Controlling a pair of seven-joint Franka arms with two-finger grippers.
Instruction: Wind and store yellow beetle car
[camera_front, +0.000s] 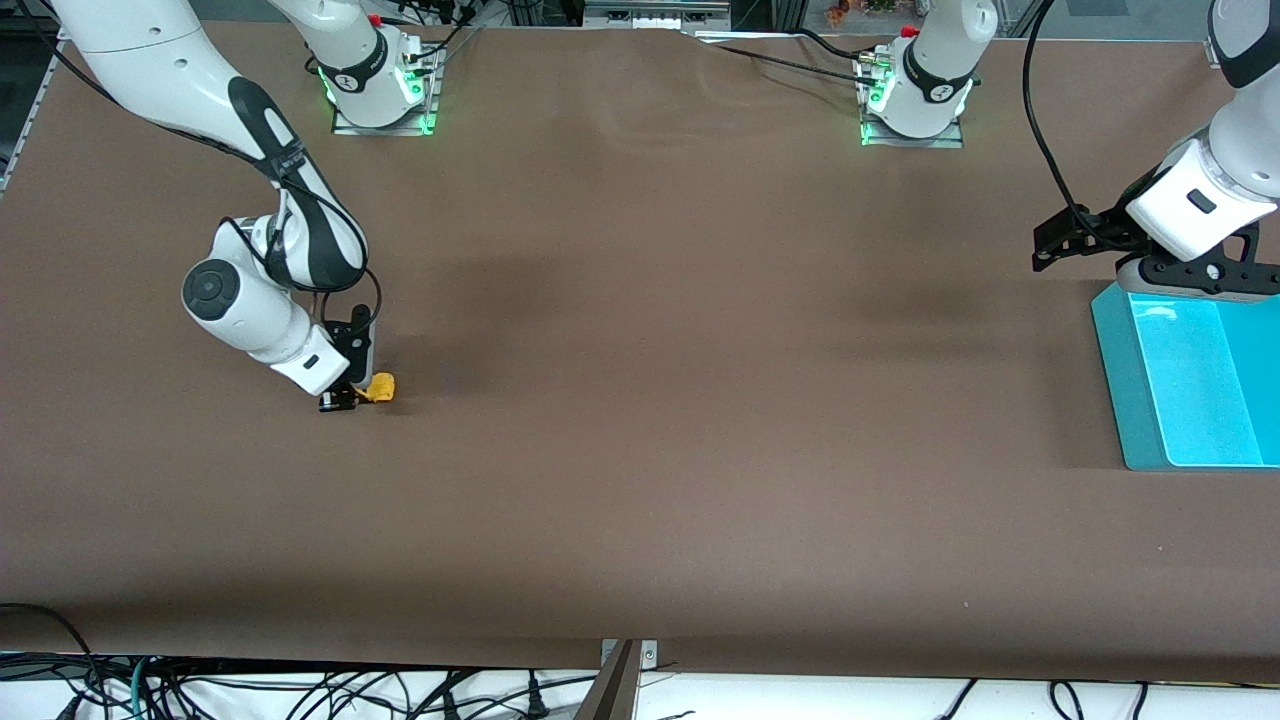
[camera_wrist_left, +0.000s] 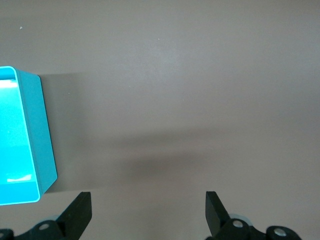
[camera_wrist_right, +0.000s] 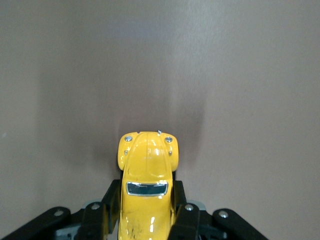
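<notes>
I can read no words, numbers or brand names anywhere here. The nearest thing to a sign is a small round emblem on the dark collar of each arm base (camera_front: 352, 76) at the worktop's edge where the robots stand, and its lettering is too small for me to make out. The yellow beetle car (camera_wrist_right: 145, 187) carries no plate, badge or sticker that I can read on its hood or windscreen. The turquoise bin (camera_front: 1180, 385) near the left arm's end shows bare walls, without label or marking.
</notes>
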